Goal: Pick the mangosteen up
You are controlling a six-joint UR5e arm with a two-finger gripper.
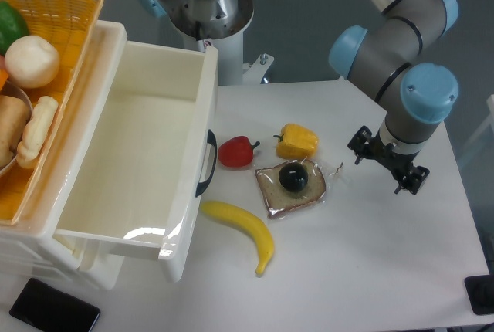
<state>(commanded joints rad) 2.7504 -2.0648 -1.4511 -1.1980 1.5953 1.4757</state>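
Mangosteen (293, 177): one, a small glossy dark ball sitting on the slice of bread (291, 188), off to the image-left of the gripper (388, 160) with bare table between them.
Peppers: two, a yellow pepper (297, 141) and a red pepper (236, 152), the yellow one about as far from the gripper as the mangosteen, the red one farther out.
Banana (242, 231): one, lying well away from the gripper, past the bread and toward the near edge.
Bread: one slice in a clear wrap, flat on the table.
Gripper: it hangs from the grey and blue arm over the table, touching nothing and holding nothing; the fingers point away from the camera and are wide open.
White drawer bin (139, 154): one, pulled open, far from the gripper, with a black handle facing the peppers.
Orange basket (69, 46): one, at the far corner above the bin, holding a green item, a pale round item and some tan pieces.
Surface: white table (370, 270), with a black phone (54, 315) at the near corner farthest from the gripper.
Room: grey wall behind; a second robot base (202, 0) stands at the table's back edge.
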